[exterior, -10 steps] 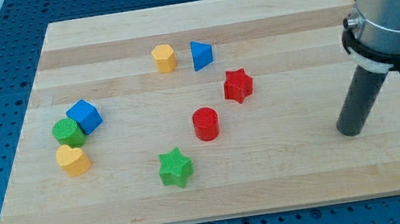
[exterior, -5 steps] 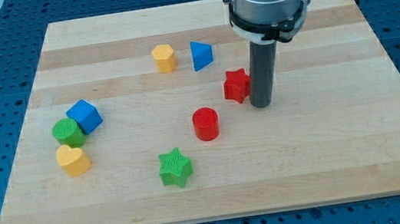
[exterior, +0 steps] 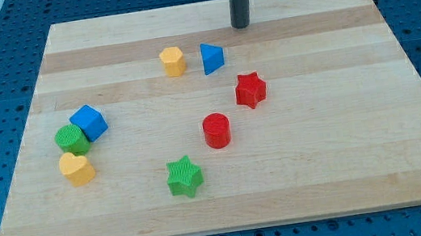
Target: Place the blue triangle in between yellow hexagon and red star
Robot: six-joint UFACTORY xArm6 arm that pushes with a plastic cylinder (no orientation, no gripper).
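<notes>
My tip [exterior: 242,26] is resting near the top edge of the wooden surface [exterior: 405,109]; there is no pincer, so nothing is being held. The blue triangle block [exterior: 211,57] is lying just below it, beside the yellow hexagon block [exterior: 173,61], with the red star block [exterior: 251,91] lower, near the middle of the board.

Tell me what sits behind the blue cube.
Only bare board shows behind the blue cube. The green cylinder touches its front-left, with the yellow heart below. My tip is far off, top centre.
</notes>
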